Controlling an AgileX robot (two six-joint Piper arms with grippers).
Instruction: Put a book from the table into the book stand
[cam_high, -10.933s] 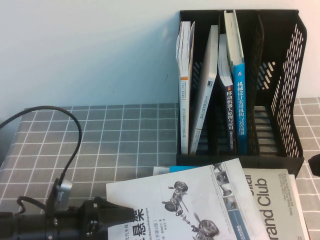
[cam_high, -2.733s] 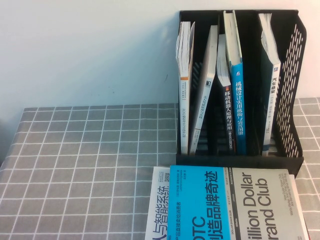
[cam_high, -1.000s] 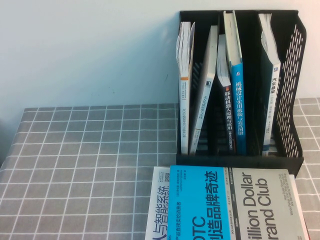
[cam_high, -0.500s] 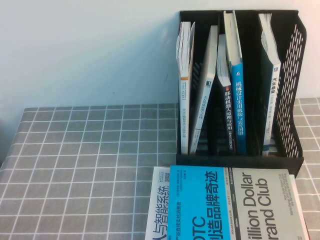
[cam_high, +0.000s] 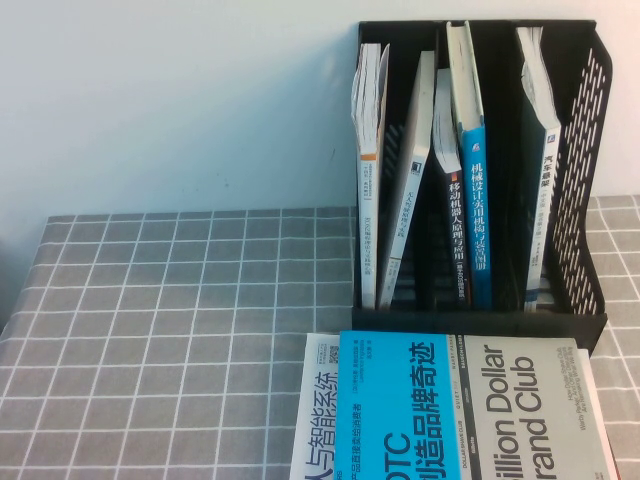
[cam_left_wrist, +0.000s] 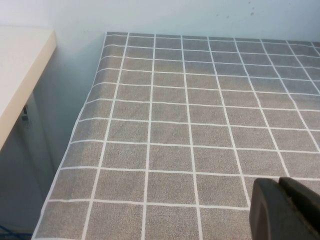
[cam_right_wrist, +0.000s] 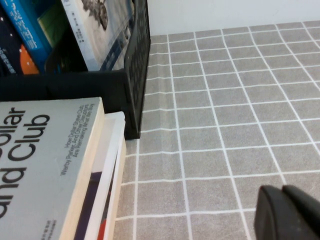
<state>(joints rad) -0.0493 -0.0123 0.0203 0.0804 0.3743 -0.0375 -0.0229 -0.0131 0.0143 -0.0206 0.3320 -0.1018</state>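
Note:
The book (cam_high: 538, 150), thin and white-grey, stands upright in the rightmost compartment of the black book stand (cam_high: 590, 120). The right wrist view shows its cover with car parts (cam_right_wrist: 102, 22) behind the stand's slotted wall (cam_right_wrist: 136, 75). Neither gripper shows in the high view. My left gripper (cam_left_wrist: 282, 187) is shut and empty above bare grey checked table (cam_left_wrist: 200, 100) near its left edge. My right gripper (cam_right_wrist: 282, 192) is shut and empty above the table (cam_right_wrist: 225, 100), to the right of the stand.
Several other books fill the stand's left compartments (cam_high: 412, 180). A stack lies flat in front of the stand: a blue book (cam_high: 400, 410), the Dollar Club book (cam_high: 520, 410) and a white book with blue characters (cam_high: 318, 420). A white surface (cam_left_wrist: 20, 65) lies beyond the table's left edge.
About eleven seconds ago the book lay on the front stack with my left arm beside it; now it stands in the stand's right compartment and both arms are out of the high view. Nothing in the high view moved lately.

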